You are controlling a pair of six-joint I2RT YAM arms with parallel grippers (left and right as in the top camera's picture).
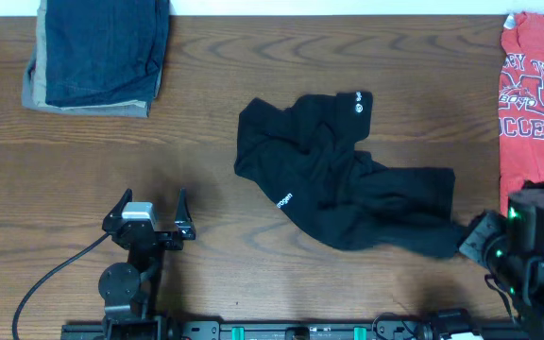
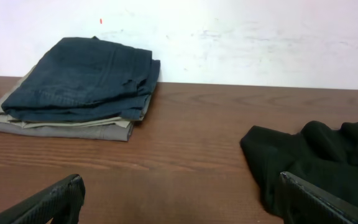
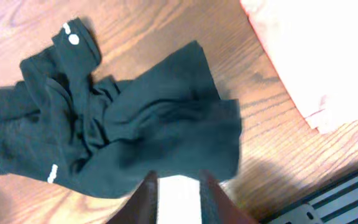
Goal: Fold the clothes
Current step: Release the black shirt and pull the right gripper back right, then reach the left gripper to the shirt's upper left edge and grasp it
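Observation:
The clothes, a crumpled black shirt, lie in a heap at the table's middle, with a small white round logo showing at the top. My right gripper sits at the shirt's lower right corner. In the right wrist view, the shirt spreads out just beyond my right gripper, whose jaws stand slightly apart with the hem at their tips and no cloth between them. My left gripper rests wide open to the left of the shirt. In the left wrist view, my left gripper holds nothing and the shirt lies at the right.
A red printed T-shirt lies flat at the table's right edge, close to the right arm; its pale edge also shows in the right wrist view. A folded blue denim and tan stack sits at the back left, against the white wall.

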